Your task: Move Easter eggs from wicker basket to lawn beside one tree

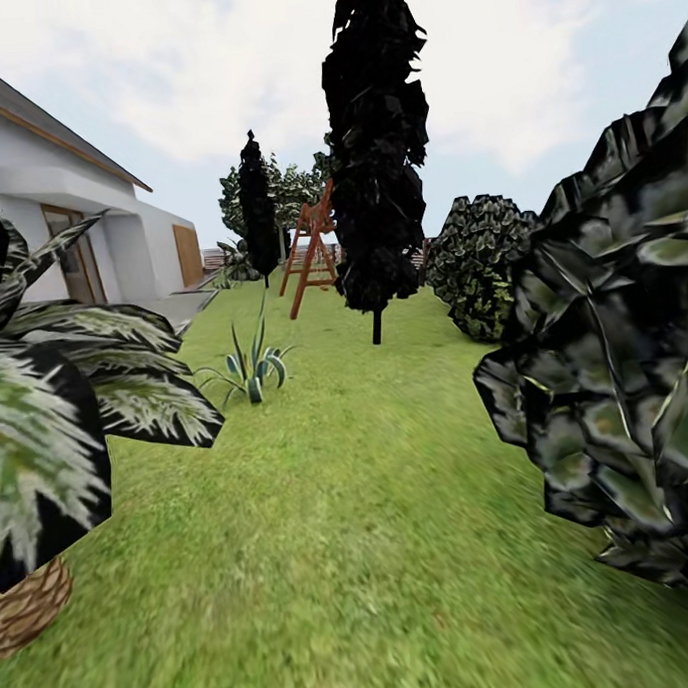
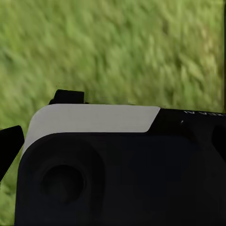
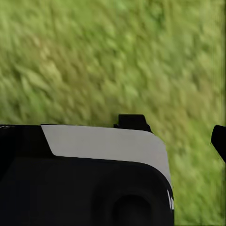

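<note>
The head view looks out over a long green lawn [image 1: 373,543] in the garden; the grass runs far away to a brown fence at the back. On the left stands a white house [image 1: 69,226] with a brown door. Close by on the left is a palm [image 1: 48,437] with big stripy leaves and a scaly brown trunk down low; a small spiky plant [image 1: 253,368] sits in the grass a bit past it. In the middle stands a tall, thin, very dark tree [image 1: 376,152] on a skinny stem; a second dark thin tree [image 1: 258,208] is farther back, and between them is an orange wooden frame [image 1: 313,247] like a swing stand. On the right a big dark leafy bush [image 1: 616,372] is very near; another bush [image 1: 481,263] sits behind it.

In the left wrist view, the left claw [image 2: 42,120] hangs over blurry grass; two black finger tips peek past the black and white arm part, well apart from each other, with nothing between them. In the right wrist view, the right claw [image 3: 176,129] is also over grass; its two black tips are wide apart too, and hold nothing.

I cannot see the eggs or the basket in these views, so I cannot tell where they are.
</note>
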You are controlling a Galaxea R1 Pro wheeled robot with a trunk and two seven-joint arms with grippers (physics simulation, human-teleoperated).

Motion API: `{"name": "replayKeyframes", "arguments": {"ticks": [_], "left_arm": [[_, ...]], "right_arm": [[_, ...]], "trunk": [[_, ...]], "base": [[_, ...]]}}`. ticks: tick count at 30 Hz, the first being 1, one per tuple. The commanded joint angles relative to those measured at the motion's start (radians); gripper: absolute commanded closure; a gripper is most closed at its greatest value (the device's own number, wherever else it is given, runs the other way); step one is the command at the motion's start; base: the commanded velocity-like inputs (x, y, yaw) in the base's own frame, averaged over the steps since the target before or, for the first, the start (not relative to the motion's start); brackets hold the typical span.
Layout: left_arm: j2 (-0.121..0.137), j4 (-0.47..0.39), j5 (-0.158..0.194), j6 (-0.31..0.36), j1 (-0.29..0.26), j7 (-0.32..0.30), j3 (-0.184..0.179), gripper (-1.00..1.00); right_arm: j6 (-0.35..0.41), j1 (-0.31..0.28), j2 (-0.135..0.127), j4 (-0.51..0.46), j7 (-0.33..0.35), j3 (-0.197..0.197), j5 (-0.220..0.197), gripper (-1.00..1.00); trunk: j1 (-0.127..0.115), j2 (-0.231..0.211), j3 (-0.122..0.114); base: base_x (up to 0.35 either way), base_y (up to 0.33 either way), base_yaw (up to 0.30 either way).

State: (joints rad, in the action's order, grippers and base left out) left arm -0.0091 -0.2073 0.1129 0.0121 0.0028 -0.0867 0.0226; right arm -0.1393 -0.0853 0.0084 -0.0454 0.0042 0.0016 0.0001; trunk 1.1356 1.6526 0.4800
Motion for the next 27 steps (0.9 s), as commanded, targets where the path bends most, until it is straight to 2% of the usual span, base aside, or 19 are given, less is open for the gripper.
{"name": "replayKeyframes", "arguments": {"ticks": [1,27], "left_arm": [[0.0,-0.001,0.01,0.001,0.0,-0.004,0.002,-1.0],[0.0,-0.001,0.01,0.001,0.0,-0.004,0.002,-1.0]], "right_arm": [[-0.003,-0.001,0.0,0.001,0.0,0.0,0.0,-1.0],[-0.003,-0.001,0.0,0.001,0.0,0.0,0.0,-1.0]], "trunk": [[0.001,0.0,0.001],[0.001,0.0,0.001]], "base": [[0.317,-0.014,0.0],[0.32,-0.024,0.0]]}}
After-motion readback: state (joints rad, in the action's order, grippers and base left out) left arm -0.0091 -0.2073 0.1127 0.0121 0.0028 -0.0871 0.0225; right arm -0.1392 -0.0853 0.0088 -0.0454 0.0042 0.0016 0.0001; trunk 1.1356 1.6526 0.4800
